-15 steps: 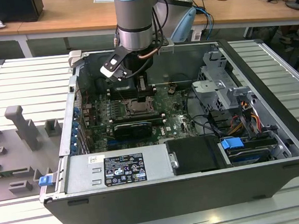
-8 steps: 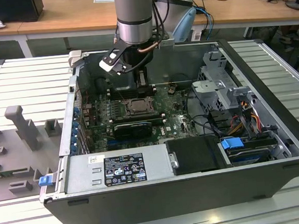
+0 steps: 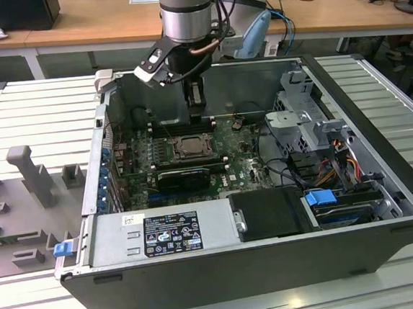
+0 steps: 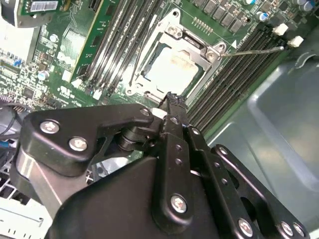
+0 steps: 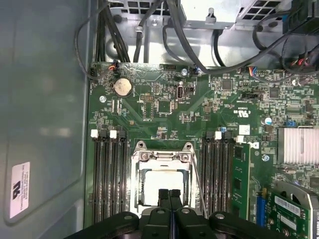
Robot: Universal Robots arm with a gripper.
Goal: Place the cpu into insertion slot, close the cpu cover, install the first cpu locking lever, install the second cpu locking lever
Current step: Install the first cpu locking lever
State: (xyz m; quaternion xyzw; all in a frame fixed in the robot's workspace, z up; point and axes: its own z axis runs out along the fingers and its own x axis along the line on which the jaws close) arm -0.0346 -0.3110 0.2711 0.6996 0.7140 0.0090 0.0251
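Upper centre of the exterior view: my tool (image 3: 197, 116), closed and empty, poised beside the cpu cover (image 3: 175, 148), likely to push.

Pale silver cpu (image 5: 158, 183), green motherboard (image 5: 199, 107) (black gripper (image 5: 169, 195))

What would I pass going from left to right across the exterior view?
grey plastic upright block → small blue plastic clip on the computer case corner → pale square cpu seated on the green board → silver metal drive cage
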